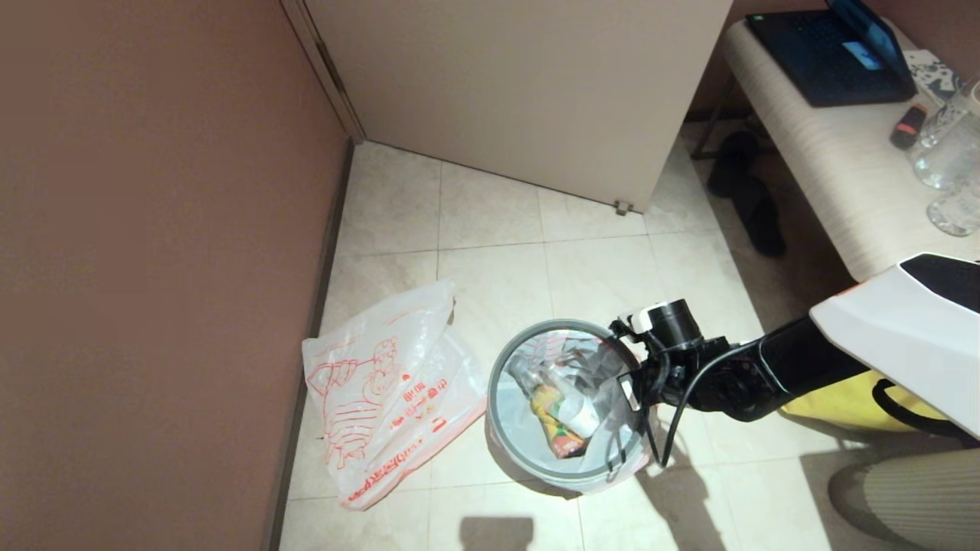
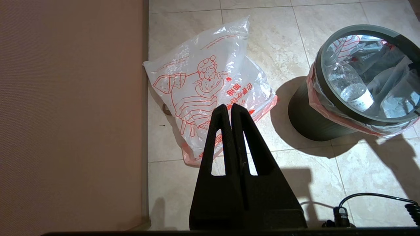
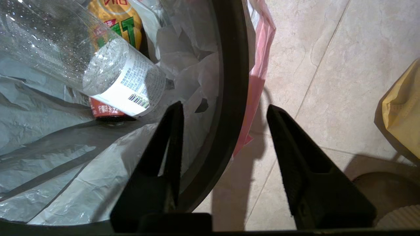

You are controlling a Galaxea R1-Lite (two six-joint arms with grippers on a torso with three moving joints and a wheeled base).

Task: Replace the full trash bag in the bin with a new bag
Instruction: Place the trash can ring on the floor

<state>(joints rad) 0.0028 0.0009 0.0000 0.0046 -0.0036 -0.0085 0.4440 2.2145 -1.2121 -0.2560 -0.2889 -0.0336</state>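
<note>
The bin point(image 1: 496, 383) stands on the tiled floor, black-walled point(image 2: 311, 121) with a grey hoop point(image 3: 229, 65) on top. The full trash bag point(image 1: 509, 417) lines it, its pink band point(image 3: 262, 39) folded out over the rim. Inside lie a clear bottle point(image 3: 98, 65) and a yellow-orange packet point(image 3: 121, 16). My right gripper point(image 1: 634, 440) point(image 3: 224, 109) is open astride the bin's right rim, one finger inside and one outside. The new bag point(image 1: 390, 405) point(image 2: 203, 82), with its red cartoon drawing, lies flat on the floor left of the bin. My left gripper point(image 2: 228, 106) hangs shut and empty above that bag's near edge.
A brown wall point(image 1: 153, 268) runs close along the left, and a pale cabinet door point(image 1: 521, 92) stands behind. A yellow cloth tote point(image 1: 842, 405) point(image 3: 400, 108) sits right of the bin. Further right are a bench point(image 1: 827, 153) with a laptop and glasses, and dark slippers point(image 1: 746, 191) beneath.
</note>
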